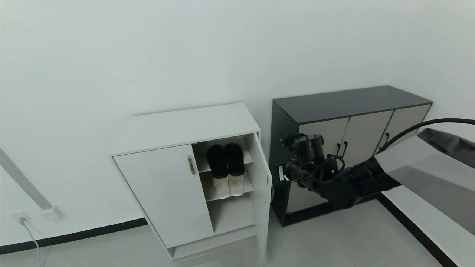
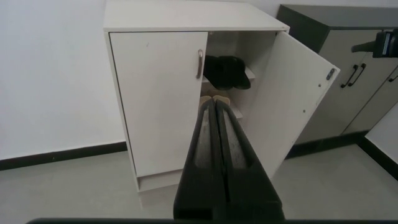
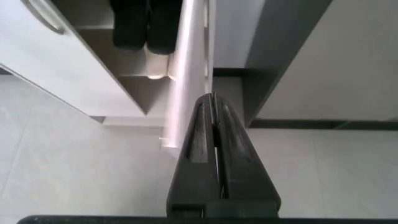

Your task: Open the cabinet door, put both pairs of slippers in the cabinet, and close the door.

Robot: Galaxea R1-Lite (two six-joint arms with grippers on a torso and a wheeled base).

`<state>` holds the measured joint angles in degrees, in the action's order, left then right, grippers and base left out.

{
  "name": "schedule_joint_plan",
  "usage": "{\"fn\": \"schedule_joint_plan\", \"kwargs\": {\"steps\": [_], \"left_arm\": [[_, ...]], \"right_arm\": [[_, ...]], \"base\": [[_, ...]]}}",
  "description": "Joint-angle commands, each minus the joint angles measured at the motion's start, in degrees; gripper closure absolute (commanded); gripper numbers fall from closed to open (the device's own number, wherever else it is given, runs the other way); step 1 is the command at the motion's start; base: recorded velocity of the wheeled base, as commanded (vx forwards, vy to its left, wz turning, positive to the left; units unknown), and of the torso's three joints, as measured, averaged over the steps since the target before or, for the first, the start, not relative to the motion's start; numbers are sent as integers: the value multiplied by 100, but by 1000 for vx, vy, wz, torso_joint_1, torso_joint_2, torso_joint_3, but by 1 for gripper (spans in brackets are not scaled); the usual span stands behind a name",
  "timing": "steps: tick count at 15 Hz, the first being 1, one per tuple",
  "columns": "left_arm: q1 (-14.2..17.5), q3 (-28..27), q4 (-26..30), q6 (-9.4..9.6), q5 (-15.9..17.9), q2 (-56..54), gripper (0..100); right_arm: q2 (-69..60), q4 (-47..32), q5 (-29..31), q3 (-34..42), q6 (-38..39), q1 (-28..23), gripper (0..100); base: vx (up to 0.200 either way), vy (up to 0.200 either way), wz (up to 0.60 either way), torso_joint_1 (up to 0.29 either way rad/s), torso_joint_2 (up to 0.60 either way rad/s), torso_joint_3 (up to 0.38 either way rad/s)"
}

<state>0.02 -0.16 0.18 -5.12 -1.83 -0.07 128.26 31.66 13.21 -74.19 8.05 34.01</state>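
Observation:
The white cabinet (image 1: 185, 126) stands against the wall with its right door (image 1: 261, 174) swung open and its left door (image 1: 163, 193) closed. A black pair of slippers (image 1: 225, 159) lies on the upper shelf. A white pair (image 1: 229, 185) lies on the shelf below. My right arm (image 1: 315, 167) hangs just right of the open door. My right gripper (image 3: 213, 99) is shut and empty, close to the door's outer edge (image 3: 189, 56). My left gripper (image 2: 216, 104) is shut and empty, held back from the cabinet (image 2: 186, 15) and facing its opening.
A dark cabinet (image 1: 352, 100) with grey doors stands right of the white one, close behind my right arm. A wall socket with a cable (image 1: 20, 217) sits low at the far left. Bare floor lies in front of both cabinets.

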Motion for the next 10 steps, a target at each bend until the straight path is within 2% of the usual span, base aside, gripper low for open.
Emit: {"fn": "schedule_joint_plan", "kwargs": {"steps": [1,6,10], "left_arm": [[6,-2,-1,-7,-2,7,100],[-2,-2,-1,-7,-11,7,100],[-2,-2,-1,-15,-11,7,100]], "right_arm": [[358,16,-12,-78,4,167,100],[490,16,-21,-298,66,695,100],[-169,297,-302,-104,66,791,100]], "base": [[0,0,0,0,0,0],[0,0,0,0,0,0],[0,0,0,0,0,0]]}}
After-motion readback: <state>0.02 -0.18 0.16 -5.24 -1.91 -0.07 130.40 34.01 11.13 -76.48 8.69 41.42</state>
